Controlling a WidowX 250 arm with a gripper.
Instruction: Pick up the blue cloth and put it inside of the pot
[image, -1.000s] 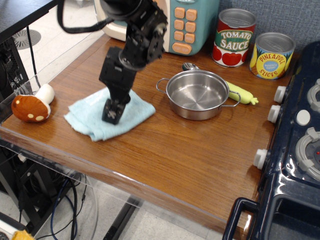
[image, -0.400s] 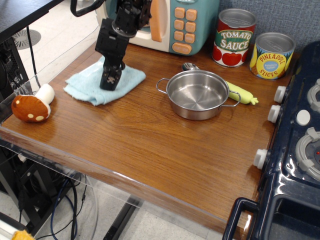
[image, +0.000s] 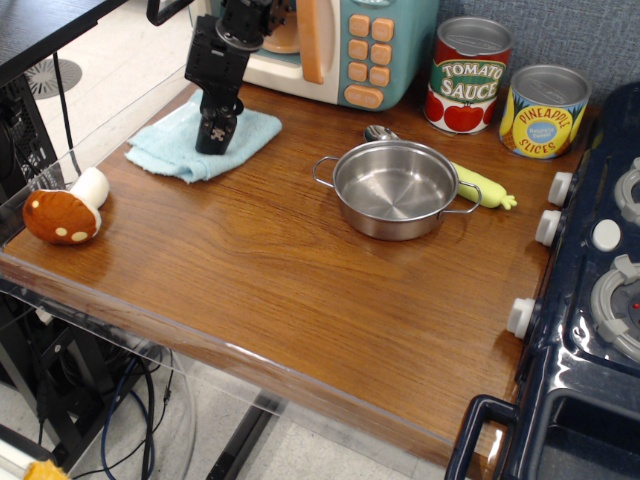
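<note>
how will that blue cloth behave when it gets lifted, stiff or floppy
Probably floppy: the blue cloth lies rumpled and flat on the table, so it should drape and hang. It looks fuzzy, so likely grippy, not slippery. It seems wider than the pot, so edges may spill over the rim.

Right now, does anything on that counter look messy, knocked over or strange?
The blue cloth lies rumpled and skewed at the far left, under the gripper. The pot stands upright and empty. A spoon and a yellow toy lie half hidden behind it.
</note>
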